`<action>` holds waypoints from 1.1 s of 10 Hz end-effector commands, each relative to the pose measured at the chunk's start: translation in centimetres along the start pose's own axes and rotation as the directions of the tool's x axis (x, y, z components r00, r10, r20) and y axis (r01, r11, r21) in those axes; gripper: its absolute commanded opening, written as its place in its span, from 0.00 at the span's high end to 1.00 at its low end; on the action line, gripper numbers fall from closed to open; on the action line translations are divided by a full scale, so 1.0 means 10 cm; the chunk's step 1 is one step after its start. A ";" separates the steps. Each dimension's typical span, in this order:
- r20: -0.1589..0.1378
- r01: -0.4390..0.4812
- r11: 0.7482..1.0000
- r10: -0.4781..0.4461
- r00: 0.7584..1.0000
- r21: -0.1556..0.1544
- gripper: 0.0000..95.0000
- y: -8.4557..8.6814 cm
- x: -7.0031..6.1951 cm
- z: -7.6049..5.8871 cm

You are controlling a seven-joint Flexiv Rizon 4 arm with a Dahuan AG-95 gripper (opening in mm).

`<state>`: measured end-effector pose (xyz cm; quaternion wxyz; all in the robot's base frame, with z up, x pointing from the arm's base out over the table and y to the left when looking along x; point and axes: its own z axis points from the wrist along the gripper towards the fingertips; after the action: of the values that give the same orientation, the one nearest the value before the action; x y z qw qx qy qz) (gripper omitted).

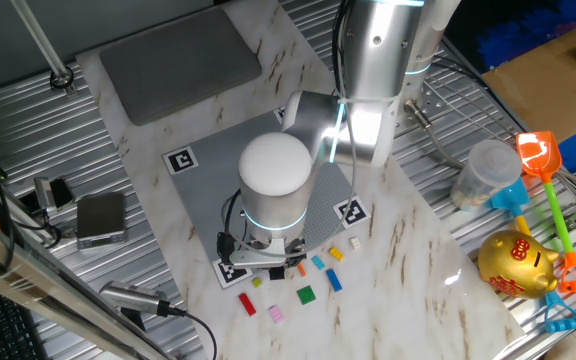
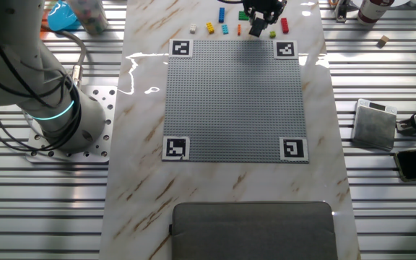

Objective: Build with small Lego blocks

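Your gripper (image 2: 257, 29) hangs over the far plate (image 2: 233, 101) edge; blocks (image 2: 226, 29) lie just left. Grip state: cannot tell.

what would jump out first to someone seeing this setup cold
Probably the big silver arm bending over the marble table, its tool down at the plate's far edge in the other fixed view. Under it lies a large grey studded plate with black-and-white markers at its corners. A scatter of small Lego blocks sits just off the plate's edge, next to the tool.
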<state>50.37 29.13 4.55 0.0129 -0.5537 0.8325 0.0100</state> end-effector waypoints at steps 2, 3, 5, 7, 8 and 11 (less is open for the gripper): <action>0.005 0.035 0.999 -0.035 0.999 -0.005 1.00 -0.01 -0.01 0.01; 0.007 0.025 1.000 -0.025 1.000 -0.006 1.00 -0.01 -0.01 0.01; 0.011 0.025 1.000 -0.025 1.000 -0.009 1.00 -0.01 -0.01 0.01; 0.012 0.015 1.000 -0.015 1.000 -0.008 1.00 -0.01 -0.01 0.01; 0.010 0.001 1.000 -0.001 1.000 -0.007 1.00 -0.01 -0.01 0.01; -0.003 -0.033 0.999 0.033 0.999 0.001 1.00 -0.01 -0.01 0.01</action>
<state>50.45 29.22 4.43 0.0117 -0.5392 0.8420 0.0091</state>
